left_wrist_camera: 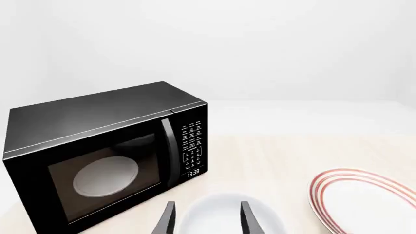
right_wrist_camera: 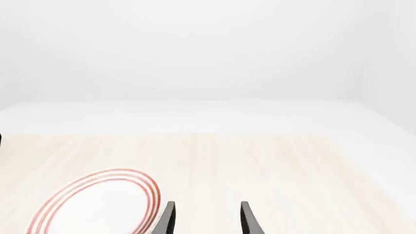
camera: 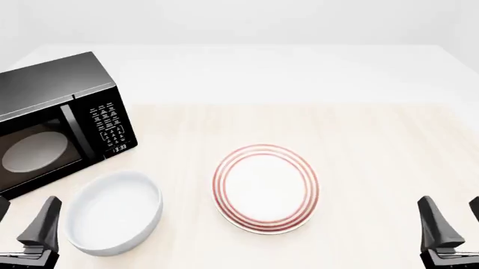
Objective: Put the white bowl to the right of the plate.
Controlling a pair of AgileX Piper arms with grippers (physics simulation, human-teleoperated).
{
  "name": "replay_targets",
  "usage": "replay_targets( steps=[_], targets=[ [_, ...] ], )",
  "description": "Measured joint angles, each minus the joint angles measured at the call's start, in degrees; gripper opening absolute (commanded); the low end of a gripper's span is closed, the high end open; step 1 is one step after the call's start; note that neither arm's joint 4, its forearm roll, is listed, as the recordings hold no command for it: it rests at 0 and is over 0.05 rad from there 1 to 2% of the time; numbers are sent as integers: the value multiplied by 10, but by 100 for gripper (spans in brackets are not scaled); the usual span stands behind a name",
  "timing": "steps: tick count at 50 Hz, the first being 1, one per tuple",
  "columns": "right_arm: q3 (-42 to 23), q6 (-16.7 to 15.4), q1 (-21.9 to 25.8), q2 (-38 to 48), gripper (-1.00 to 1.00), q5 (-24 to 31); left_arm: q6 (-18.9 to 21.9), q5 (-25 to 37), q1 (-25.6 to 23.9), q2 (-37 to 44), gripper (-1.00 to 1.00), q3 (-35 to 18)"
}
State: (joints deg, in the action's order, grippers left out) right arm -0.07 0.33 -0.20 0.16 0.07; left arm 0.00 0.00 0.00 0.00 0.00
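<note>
Now white bowl [camera: 114,212] just beside left claw [camera: 22,224], untouched; both claws apart, right claw [camera: 449,221] empty.

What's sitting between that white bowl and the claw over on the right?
The plate, seen in the front view. It lies between the white bowl and the right gripper; the rest is bare table.

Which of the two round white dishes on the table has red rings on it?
The plate, the flat dish in the middle of the table. The white bowl to its left, in front of the microwave, is deep and plain white.
</note>
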Motion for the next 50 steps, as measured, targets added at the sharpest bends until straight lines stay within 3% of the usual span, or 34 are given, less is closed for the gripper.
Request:
replay_targets(
  steps=[7,23,50],
  targets=[
    [0,2,-2,20,100,-14,0,0,0,0,100,0],
    [-23,17,-3,167,100,-108,0,0,0,0,100,0],
    [-305,37,182,543,100,-149,0,0,0,0,100,0]
  ],
)
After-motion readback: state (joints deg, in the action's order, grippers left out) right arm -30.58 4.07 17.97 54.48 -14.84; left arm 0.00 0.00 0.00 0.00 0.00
